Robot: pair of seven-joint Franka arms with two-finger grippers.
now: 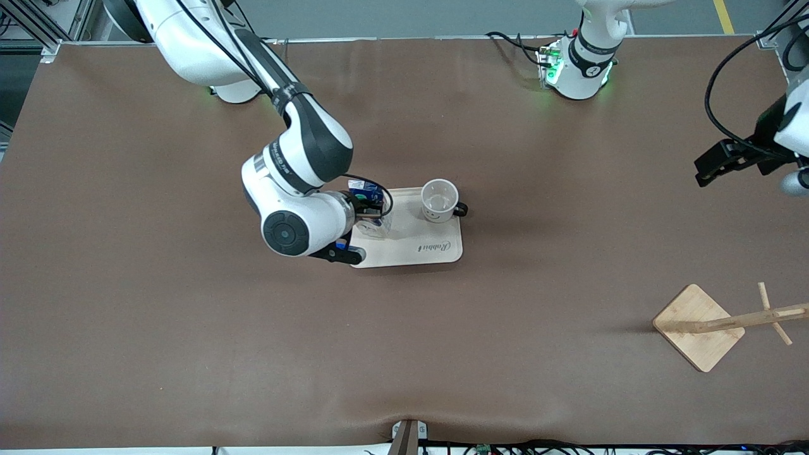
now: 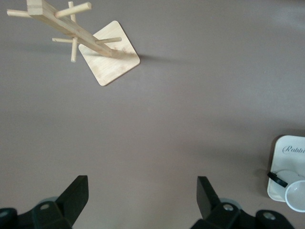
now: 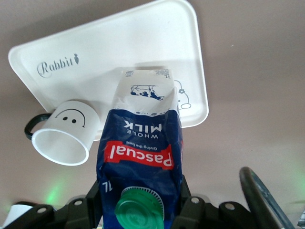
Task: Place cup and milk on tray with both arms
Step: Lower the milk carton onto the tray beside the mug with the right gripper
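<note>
So the right arm is reaching in over the tray (image 1: pixel 411 249), and the right end effector (image 1: pixel 370 213) is clamping the milk carton (image 3: pixel 140 157) by its upper part, just under the green cap (image 3: pixel 138 212). In the right wrist view the fingers (image 3: pixel 189 210) are pressing in on both sides of the carton, and its base is sitting down at the tray surface near the little cartoon animal drawing (image 3: pixel 182 98), though I can't tell if it's fully resting there. That's the end of the tray toward the right arm's side of the tabletop (image 1: pixel 189 328).

The smiley cup (image 1: pixel 439 200) is standing upright on the same tray, beside the milk toward the left arm's end, with its black handle (image 1: pixel 461 209) poking out over the tray edge. The "Rabbit" lettering (image 1: pixel 436 246) is sitting on the part of the tray nearer the front camera than the cup.

The left arm is waiting off at its own end, with the left end effector (image 2: pixel 140 200) hanging in the air over bare tabletop, jaws spread wide and gripping nothing. The wooden mug stand (image 1: pixel 698 327) with its square base is sitting nearer the front camera, well apart from the tray.
</note>
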